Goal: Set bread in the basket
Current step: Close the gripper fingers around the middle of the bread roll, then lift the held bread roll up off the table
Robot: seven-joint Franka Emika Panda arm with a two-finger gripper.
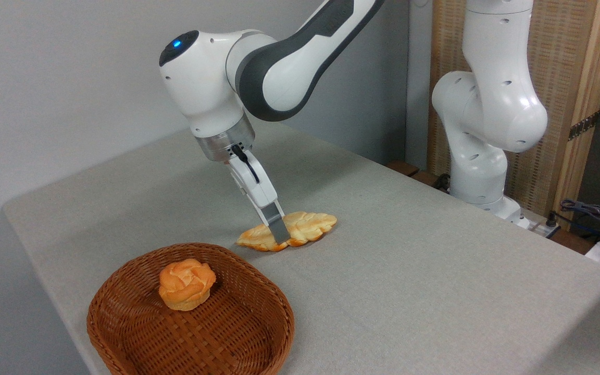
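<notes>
The end effector (278, 237) reaches down onto the middle of the braided loaf (288, 230), which lies flat on the grey tabletop (409, 260), long axis running left to right; whether it is clenched, I cannot tell. The woven wicker basket (279, 333), holding a rose-shaped bun (185, 284), sits near and left of the loaf.

Grey wall (71, 78) behind table (435, 271); woven wood-framed screen (565, 78) at right.

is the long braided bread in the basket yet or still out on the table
Out. The bread lies flat on the table, beyond the basket rim, with the gripper at its middle.
</notes>
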